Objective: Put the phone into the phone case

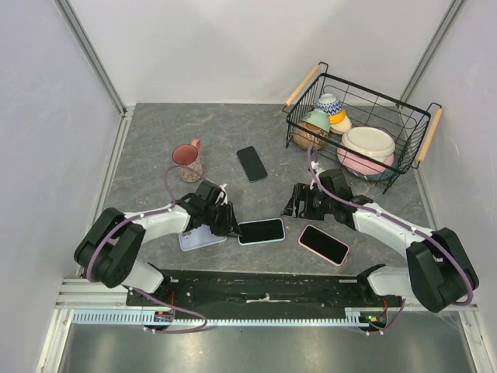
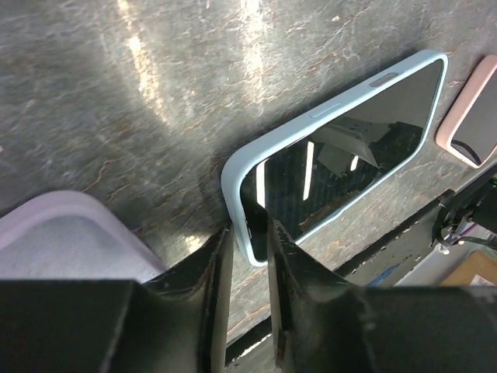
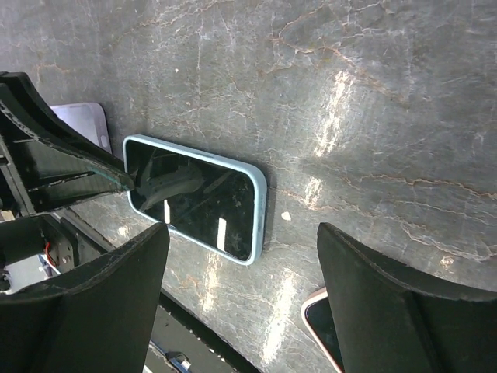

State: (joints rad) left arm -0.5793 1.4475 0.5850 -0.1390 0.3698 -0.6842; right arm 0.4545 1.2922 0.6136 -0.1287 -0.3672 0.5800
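Left gripper (image 2: 250,225) is seen narrowed, its jaws set either side of the left end rim of the blue-cased phone (image 2: 342,155), which is laid flat, screen up, on the table (image 1: 155,148) near its near edge; whether the rim is actually pinched cannot be told. Right gripper (image 1: 298,200) is held wide open just right of that phone. A lilac case (image 1: 200,238) is laid just left of it, a bare black phone (image 1: 251,163) farther back, and a pink-cased phone (image 1: 324,244) to the right.

White-and-black arms (image 1: 155,223) trailing purple cables (image 1: 166,181)
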